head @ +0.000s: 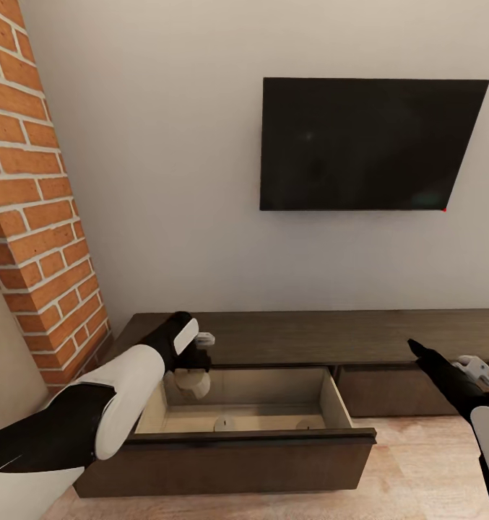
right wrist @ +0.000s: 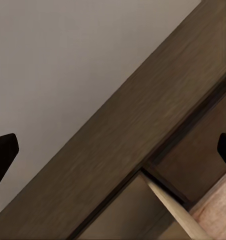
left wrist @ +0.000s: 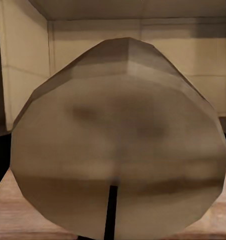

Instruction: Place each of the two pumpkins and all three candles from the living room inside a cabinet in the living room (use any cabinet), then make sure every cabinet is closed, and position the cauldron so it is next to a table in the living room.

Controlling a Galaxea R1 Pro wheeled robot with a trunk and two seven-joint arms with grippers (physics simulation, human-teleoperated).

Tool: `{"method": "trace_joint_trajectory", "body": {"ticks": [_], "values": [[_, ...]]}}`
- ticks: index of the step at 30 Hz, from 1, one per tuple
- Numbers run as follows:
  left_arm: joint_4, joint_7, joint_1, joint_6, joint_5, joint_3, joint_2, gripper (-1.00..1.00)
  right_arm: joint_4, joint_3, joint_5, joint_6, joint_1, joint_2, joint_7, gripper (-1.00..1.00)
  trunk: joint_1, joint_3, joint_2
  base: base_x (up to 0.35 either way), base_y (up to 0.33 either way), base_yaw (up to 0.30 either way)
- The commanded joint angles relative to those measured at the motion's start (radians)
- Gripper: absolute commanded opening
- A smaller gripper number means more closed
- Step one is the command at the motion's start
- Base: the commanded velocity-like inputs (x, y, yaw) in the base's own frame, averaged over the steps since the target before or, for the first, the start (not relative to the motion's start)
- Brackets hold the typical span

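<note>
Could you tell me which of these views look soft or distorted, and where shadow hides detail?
Head view: wide-angle, so the TV looks skewed; the open drawer is clearly lit inside. Left wrist view: the candle in the left hand sits so close that it looks blurred and blotchy. Right wrist view: the cabinet top is softly rendered, dark under its edge.

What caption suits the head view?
Left gripper holds a candle over the open cabinet drawer.

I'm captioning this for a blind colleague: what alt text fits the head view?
The left tool holds a cream candle over the open drawer of a long dark cabinet. A black TV hangs on the wall above, brick fireplace at left; the right tool hovers empty near the cabinet.
</note>
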Motion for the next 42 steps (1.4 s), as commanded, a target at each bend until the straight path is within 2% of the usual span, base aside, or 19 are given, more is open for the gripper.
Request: {"method": "trace_joint_trajectory", "body": {"ticks": [1, 4, 7, 8, 10, 13, 20, 24, 29, 31, 37, 42], "values": [[-0.007, 0.008, -0.001, 0.012, 0.009, -0.006, 0.0, -1.0, -0.002, -0.002, -0.011, 0.003, -0.001, -0.001, -0.008, 1.0, 0.0, -0.001, 0.0, 0.0, 0.0, 0.0], [0.016, 0.009, -0.024, 0.026, 0.009, -0.006, -0.001, -1.0, -0.002, -0.005, -0.011, 0.004, -0.001, -0.002, -0.008, 1.0, 0.0, -0.001, 0.0, 0.0, 0.0, 0.0], [0.115, 0.009, -0.09, 0.028, 0.01, -0.005, -0.002, -1.0, -0.002, -0.006, -0.011, 0.004, -0.001, -0.002, -0.008, 1.0, 0.0, -0.001, 0.0, 0.0, 0.0, 0.0], [0.157, 0.009, -0.128, 0.029, 0.011, -0.005, -0.002, -1.0, -0.002, -0.006, -0.011, 0.004, -0.001, -0.001, -0.008, 1.0, 0.0, -0.001, 0.0, 0.0, 0.0, 0.0], [0.186, 0.01, -0.175, 0.032, 0.012, -0.004, -0.005, -1.0, -0.002, -0.006, -0.012, 0.004, -0.001, -0.001, -0.008, 1.0, 0.0, -0.001, 0.0, 0.0, 0.0, 0.0], [0.202, 0.012, -0.212, 0.037, 0.013, -0.004, -0.011, -1.0, -0.002, -0.006, -0.012, 0.004, -0.001, -0.001, -0.008, 1.0, 0.0, -0.001, 0.0, 0.0, 0.0, 0.0], [0.204, 0.01, -0.219, 0.032, 0.014, 0.023, -0.006, -1.0, -0.002, -0.006, -0.012, 0.003, -0.001, -0.001, -0.006, 1.0, 0.0, -0.001, 0.0, 0.0, 0.0, 0.0], [0.204, 0.007, -0.22, 0.028, 0.014, 0.034, 0.002, -1.0, -0.002, -0.006, -0.011, 0.002, -0.001, -0.003, 0.061, 1.0, 0.0, -0.001, 0.0, 0.0, 0.0, 0.0], [0.204, 0.009, -0.22, 0.026, 0.014, 0.034, 0.003, -1.0, -0.002, -0.007, -0.011, 0.002, -0.001, -0.015, 0.121, 1.0, 0.0, -0.001, 0.0, 0.0, 0.0, 0.0], [0.204, 0.011, -0.22, 0.024, 0.014, 0.034, 0.002, -1.0, -0.002, -0.021, -0.011, 0.003, -0.001, -0.021, 0.154, 1.0, 0.0, -0.001, 0.0, 0.0, 0.0, 0.0], [0.204, 0.014, -0.22, 0.02, 0.013, 0.033, 0.0, -1.0, -0.002, -0.047, -0.011, 0.006, -0.001, -0.025, 0.181, 1.0, 0.0, -0.001, 0.0, 0.0, 0.0, 0.0], [0.204, 0.013, -0.22, 0.02, 0.012, 0.033, 0.002, -1.0, -0.002, -0.047, -0.011, 0.008, -0.001, -0.025, 0.184, 1.0, 0.0, -0.001, 0.0, 0.0, 0.0, 0.0]]}}
